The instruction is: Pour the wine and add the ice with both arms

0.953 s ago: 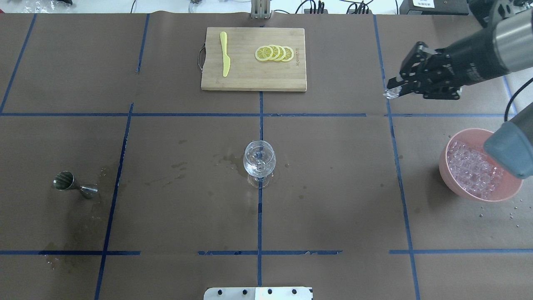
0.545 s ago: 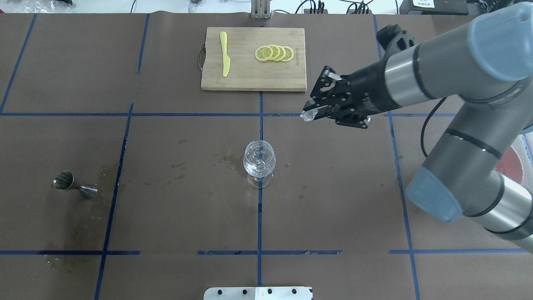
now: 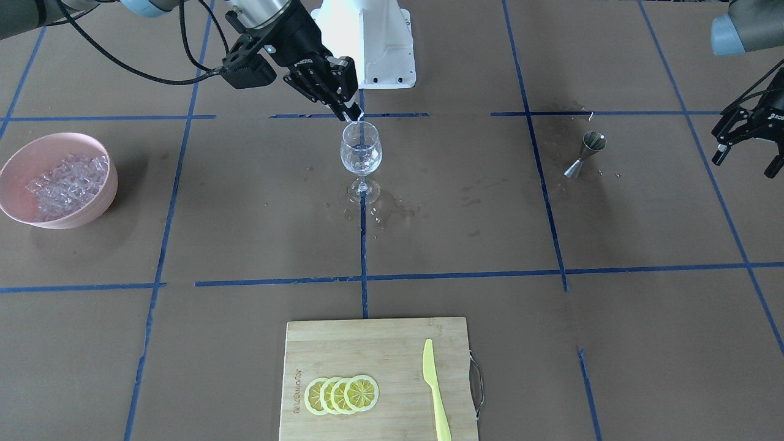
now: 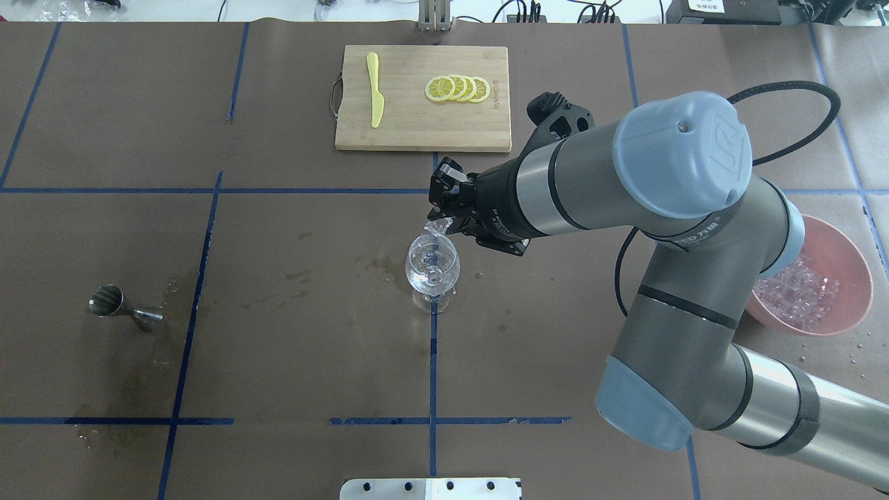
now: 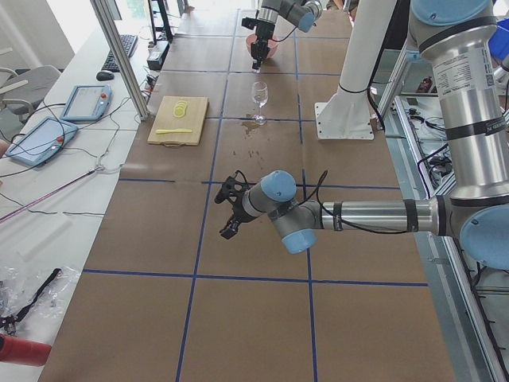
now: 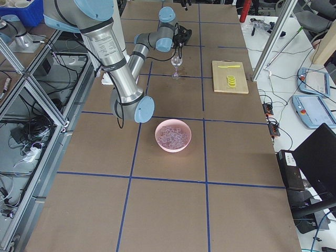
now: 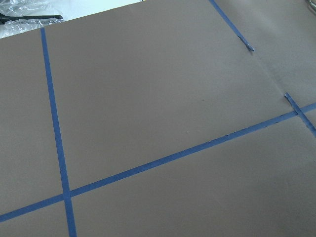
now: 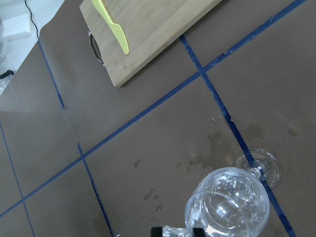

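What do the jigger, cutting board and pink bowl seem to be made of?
Jigger: polished metal, likely steel, by its grey shine. Cutting board: pale bamboo or wood, with visible grain. Pink bowl: matte, opaque, probably plastic; ceramic is possible.

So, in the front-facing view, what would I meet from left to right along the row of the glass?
The bowl → glass → jigger → left gripper. The right gripper with its ice overlaps the glass, so I leave it out.

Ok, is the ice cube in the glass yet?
Out: right tool grips the ice cube just above the wine glass rim.
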Controlling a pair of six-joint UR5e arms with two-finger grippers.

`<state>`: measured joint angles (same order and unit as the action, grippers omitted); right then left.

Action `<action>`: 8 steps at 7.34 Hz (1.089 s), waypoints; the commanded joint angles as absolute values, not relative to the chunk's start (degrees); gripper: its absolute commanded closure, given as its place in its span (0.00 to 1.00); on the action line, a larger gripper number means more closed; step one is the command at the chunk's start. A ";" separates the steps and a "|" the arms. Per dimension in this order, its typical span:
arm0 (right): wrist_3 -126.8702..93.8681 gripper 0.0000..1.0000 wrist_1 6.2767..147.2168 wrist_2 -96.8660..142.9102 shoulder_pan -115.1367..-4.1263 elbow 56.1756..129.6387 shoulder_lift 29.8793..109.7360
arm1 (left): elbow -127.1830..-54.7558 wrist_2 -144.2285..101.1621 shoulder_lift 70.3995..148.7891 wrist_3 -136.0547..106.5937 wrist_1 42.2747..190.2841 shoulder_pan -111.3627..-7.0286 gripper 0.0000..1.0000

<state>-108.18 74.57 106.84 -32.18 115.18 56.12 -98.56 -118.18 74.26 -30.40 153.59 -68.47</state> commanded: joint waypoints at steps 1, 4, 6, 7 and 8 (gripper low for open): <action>-108.19 1.00 74.71 105.57 -30.34 115.05 56.60 | -98.61 -118.13 74.27 -30.76 153.90 -68.47 0.00; -108.19 0.63 74.79 103.45 -28.83 114.87 56.69 | -98.61 -118.12 74.18 -30.85 153.90 -68.55 0.00; -108.19 0.41 74.79 103.45 -28.83 114.61 56.60 | -98.53 -118.12 74.09 -30.76 153.90 -68.55 0.00; -107.93 0.35 74.88 103.53 -29.09 114.87 56.51 | -98.53 -118.12 74.09 -30.76 153.90 -68.55 0.00; -107.76 0.11 74.88 104.49 -31.62 115.48 57.64 | -98.26 -118.12 74.09 -30.76 153.90 -68.47 0.00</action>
